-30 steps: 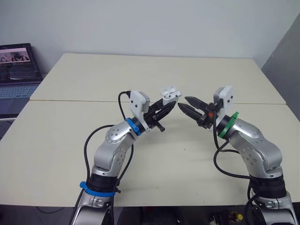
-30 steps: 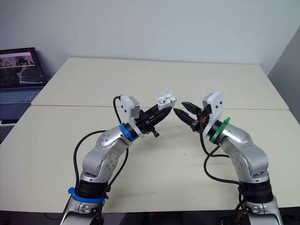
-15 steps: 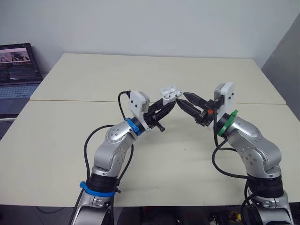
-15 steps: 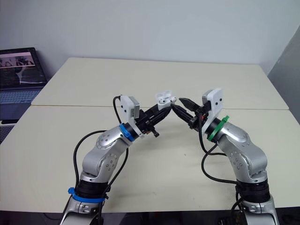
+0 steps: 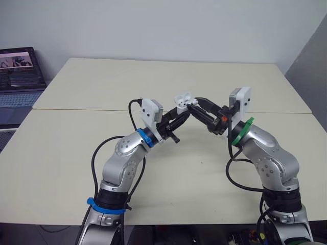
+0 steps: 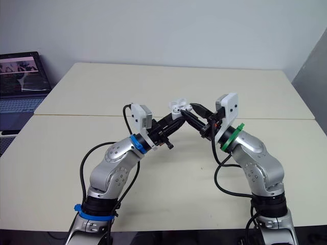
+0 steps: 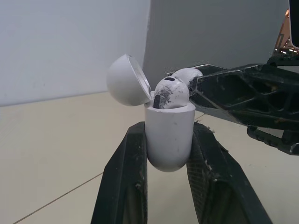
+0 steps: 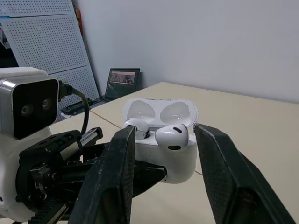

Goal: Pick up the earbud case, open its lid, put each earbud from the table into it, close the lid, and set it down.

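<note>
My left gripper (image 5: 184, 112) is shut on the lower body of the white earbud case (image 7: 169, 135) and holds it upright above the table's middle. The lid (image 7: 126, 79) is flipped open. Two white earbuds sit in the case: one (image 8: 138, 126) lower in its slot, the other (image 8: 172, 136) standing proud of the rim. My right gripper (image 5: 194, 103) reaches in from the right, open, with its fingers (image 8: 122, 154) on either side of the case top. In the left wrist view one right fingertip (image 7: 205, 84) touches the raised earbud (image 7: 171, 91).
The cream table (image 5: 153, 81) has a seam running across it behind the grippers. An open laptop (image 5: 18, 71) stands at the far left on a separate surface. A grey wall runs behind the table.
My right gripper has moved left, from a short gap away to the open top of the case. The left gripper and the case have stayed in place.
</note>
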Available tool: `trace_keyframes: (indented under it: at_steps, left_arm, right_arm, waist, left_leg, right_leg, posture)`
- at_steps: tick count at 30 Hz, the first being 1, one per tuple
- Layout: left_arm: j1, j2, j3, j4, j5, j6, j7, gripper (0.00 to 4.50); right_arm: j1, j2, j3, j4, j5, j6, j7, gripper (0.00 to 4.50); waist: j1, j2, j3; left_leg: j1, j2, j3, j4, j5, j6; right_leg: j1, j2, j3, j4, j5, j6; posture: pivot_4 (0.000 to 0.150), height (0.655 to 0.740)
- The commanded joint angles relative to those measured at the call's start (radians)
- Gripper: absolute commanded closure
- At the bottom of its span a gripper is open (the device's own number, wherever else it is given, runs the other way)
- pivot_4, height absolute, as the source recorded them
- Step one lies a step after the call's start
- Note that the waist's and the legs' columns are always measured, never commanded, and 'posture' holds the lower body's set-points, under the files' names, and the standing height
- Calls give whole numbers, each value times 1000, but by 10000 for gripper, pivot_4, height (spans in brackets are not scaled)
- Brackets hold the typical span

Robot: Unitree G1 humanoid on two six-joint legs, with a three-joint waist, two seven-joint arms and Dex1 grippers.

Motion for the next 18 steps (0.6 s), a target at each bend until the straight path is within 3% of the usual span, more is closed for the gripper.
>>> trace_keyframes:
  at_steps: [1,18]
  left_arm:
    - [-17,-5,4,-44,-3,-23,-2,37521]
    - [-19,-6,4,-44,-6,-22,-2,37521]
  right_arm:
    - [-23,5,-8,-18,-1,-19,-7,24748]
    - [-13,0,-2,-16,-22,-15,-6,24748]
  waist:
    - [0,0,0]
    - [0,0,0]
  left_leg:
    - [0,0,0,0,0,0]
    - [0,0,0,0,0,0]
  right_leg:
    - [0,0,0,0,0,0]
    - [0,0,0,0,0,0]
  posture:
    - [1500,7400]
    - [1500,7400]
